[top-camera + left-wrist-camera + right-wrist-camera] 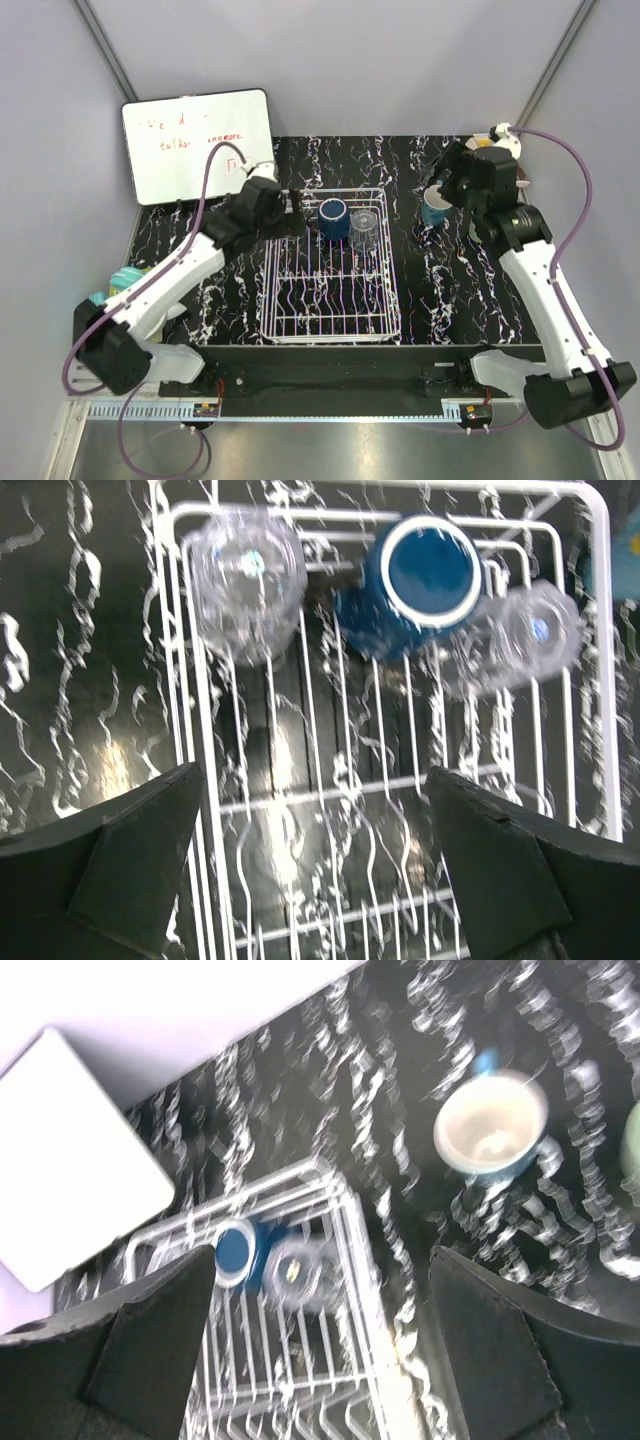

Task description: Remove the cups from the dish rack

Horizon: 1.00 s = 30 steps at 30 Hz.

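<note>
left claw [312, 778] spread above dish rack's [333, 340] far edge — right claw [322, 1252] spread near light blue mug [434, 207], right of it.

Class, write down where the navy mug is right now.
In the top view, the navy mug stands at the far end of the dish rack, with a clear glass just right of it.
</note>
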Motion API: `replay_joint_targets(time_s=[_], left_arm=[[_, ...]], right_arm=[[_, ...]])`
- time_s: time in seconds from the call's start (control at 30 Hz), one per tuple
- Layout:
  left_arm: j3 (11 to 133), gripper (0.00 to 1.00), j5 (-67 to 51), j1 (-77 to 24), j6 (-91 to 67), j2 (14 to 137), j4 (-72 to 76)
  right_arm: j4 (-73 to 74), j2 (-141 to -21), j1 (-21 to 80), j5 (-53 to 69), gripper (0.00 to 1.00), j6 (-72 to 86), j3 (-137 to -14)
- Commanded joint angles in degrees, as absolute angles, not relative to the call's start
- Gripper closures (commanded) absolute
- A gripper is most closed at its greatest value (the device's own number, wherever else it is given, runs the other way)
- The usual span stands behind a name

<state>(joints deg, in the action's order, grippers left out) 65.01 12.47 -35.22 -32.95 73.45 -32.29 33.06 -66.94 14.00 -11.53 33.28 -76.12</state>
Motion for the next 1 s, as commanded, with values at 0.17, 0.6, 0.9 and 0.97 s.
replay_joint_targets(time_s=[0.17,0.6,0.9,0.97], left_arm=[[79.2,0.01,14.9,-31.7,-29.8,89.1,-33.3],[92.5,0.01,11.6,-27.6,-27.7,108.2,-34.5],[90.4,0.01,9.8,-26.0,-28.8,111.9,-33.2],[89.7,0.01,9.6,-25.9,-28.7,112.1,-32.7]], right_arm=[[30.4,-57.6,21.1,-0.1,0.05,36.2,-66.5],[30.1,-50.8,23.9,5.6,0.06,33.0,-60.8],[29.2,-50.4,23.9,6.4,0.06,33.6,-58.3],[29.0,-50.7,23.9,6.5,0.06,33.6,-58.0]])
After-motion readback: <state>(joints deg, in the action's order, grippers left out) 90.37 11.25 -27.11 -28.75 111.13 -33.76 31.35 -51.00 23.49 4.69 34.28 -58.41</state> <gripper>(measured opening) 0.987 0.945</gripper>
